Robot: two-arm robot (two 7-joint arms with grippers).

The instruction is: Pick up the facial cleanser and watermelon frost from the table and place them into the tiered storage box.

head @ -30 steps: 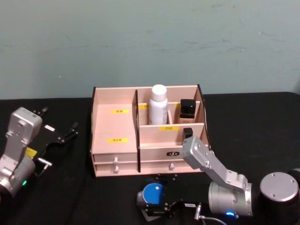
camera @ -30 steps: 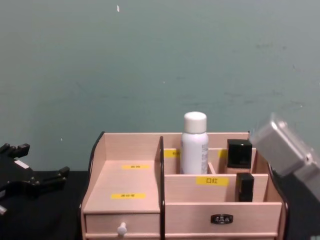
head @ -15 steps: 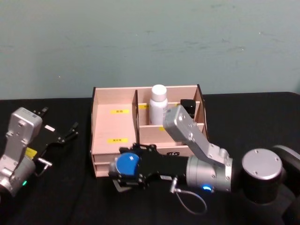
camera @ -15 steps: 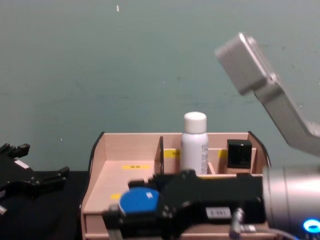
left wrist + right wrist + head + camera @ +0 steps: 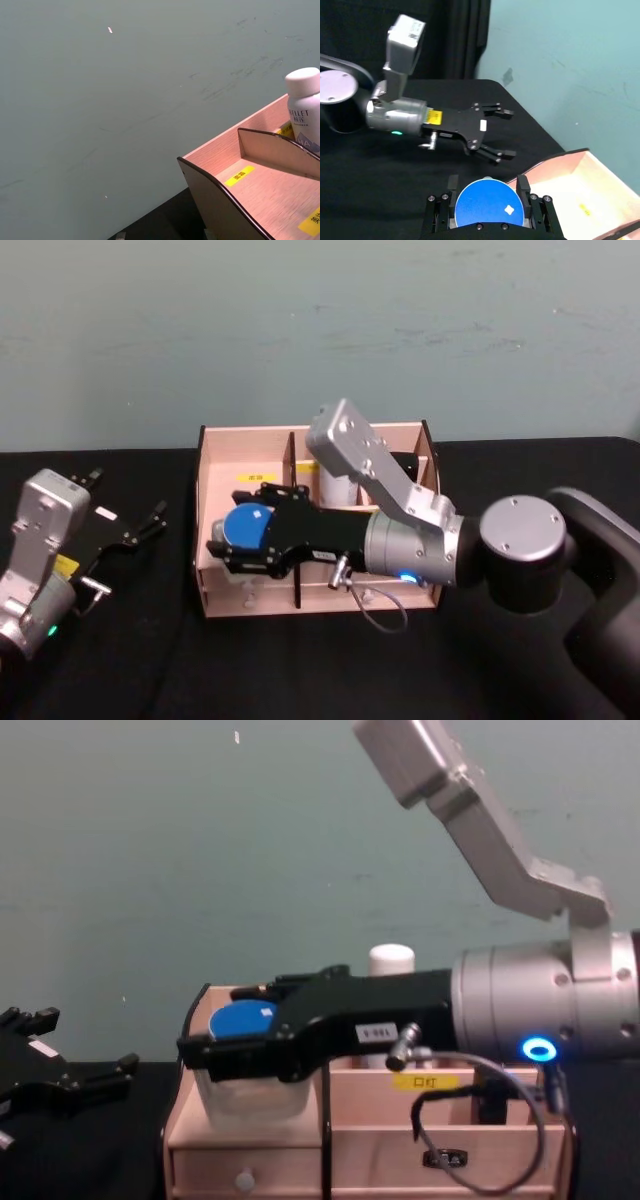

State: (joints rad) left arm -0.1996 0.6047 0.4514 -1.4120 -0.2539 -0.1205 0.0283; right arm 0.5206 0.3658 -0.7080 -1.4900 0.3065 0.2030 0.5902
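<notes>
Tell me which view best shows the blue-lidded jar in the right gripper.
The chest view: the blue-lidded jar shows from the side, blue lid and pale body, in the right gripper over the tiered storage box. The head view and right wrist view show mostly its lid.

A blue-lidded clear jar (image 5: 244, 527) is held over the left compartment of the pale wooden tiered storage box (image 5: 215, 580); a white bottle (image 5: 391, 959) is stood at its 1 o'clock.

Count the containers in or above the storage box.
3. A white bottle stands in the rear middle compartment; a black container sits to its right; a blue-lidded jar is held by the right tool above the left compartment. The arm may hide others.
</notes>
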